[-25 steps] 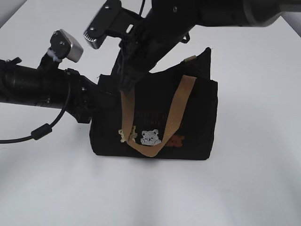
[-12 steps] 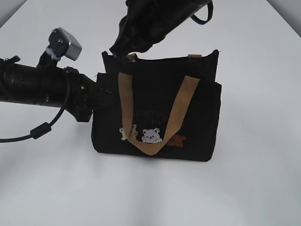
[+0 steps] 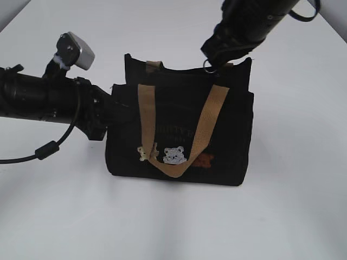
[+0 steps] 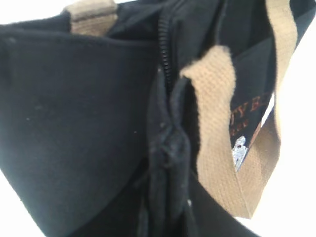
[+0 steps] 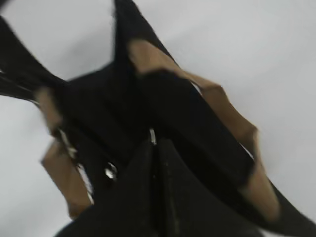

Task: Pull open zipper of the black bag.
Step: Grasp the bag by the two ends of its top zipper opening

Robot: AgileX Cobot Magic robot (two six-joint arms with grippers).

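Since 1 second ago your right gripper [image 3: 212, 60] has travelled from the bag's left end, where it hung in front of the near handle, across to the right end of the top edge; the left arm has kept its place at the bag's left side. In the exterior view, you see the black bag [image 3: 179, 130] standing upright on the white table [image 3: 293, 216], near the middle, its 2 tan handles [image 3: 209, 122] showing, 1 looped down the front over the bear figures [image 3: 174, 155]. The right gripper hangs over the bag's top right corner with its fingers pressed together, and the silver ring pull [image 3: 209, 65] of the zipper [image 3: 179, 69] sits right at its tip. The left gripper [image 3: 116, 105] is pressed against the bag's upper left side, narrowly parted and clenched on the fabric there. In the left wrist view, you look along the zipper's teeth [image 4: 164, 54] with bunched black fabric in front and a tan handle just beside it; the fingers themselves show at the bottom edge. In the right wrist view, blurred, the dark fingers [image 5: 158, 197] meet over the bag's top, handles on either side.
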